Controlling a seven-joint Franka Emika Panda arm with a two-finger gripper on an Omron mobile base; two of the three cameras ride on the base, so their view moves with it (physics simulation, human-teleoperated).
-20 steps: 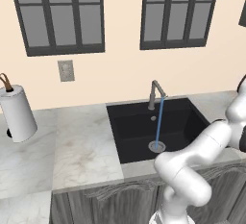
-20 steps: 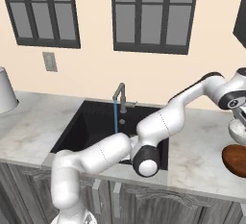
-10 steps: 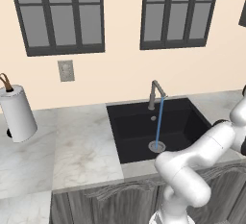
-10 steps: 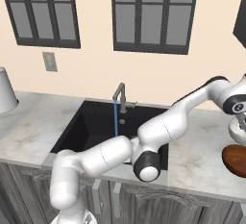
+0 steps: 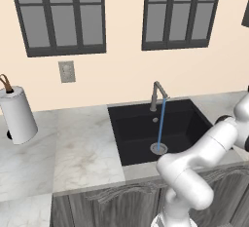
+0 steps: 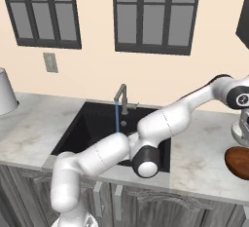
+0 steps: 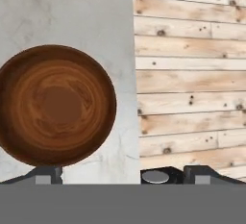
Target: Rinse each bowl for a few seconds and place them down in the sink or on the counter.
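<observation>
You have a round, shallow bowl [image 7: 55, 105] under the hand: glossy reddish-brown, swirled like turned wood, darker toward the rim. It sits on the counter [image 7: 96, 21], a pale grey marble with faint veins, close to the counter's straight edge; past that edge lies a floor [image 7: 192, 74] of light knotty planks. In the right base view the same bowl [image 6: 238, 161] shows at the far right, on the marble well to the right of the sink [image 6: 92, 123].

The gripper [image 7: 123, 174] hovers above the bowl's rim with its fingers spread wide apart, one tip over the bowl's edge, the other out over the planks; nothing is between them.

The sink is a black rectangular basin with a round silver drain [image 5: 158, 148]. A grey gooseneck tap [image 5: 156, 93] stands at its back rim, and a thin blue stream [image 5: 161, 123] falls straight to the drain.

Left of the sink you see a white paper-towel roll [image 5: 17, 114] upright on the marble, a wall outlet [image 5: 66, 71] above it, and dark-framed windows [image 5: 58, 14].
</observation>
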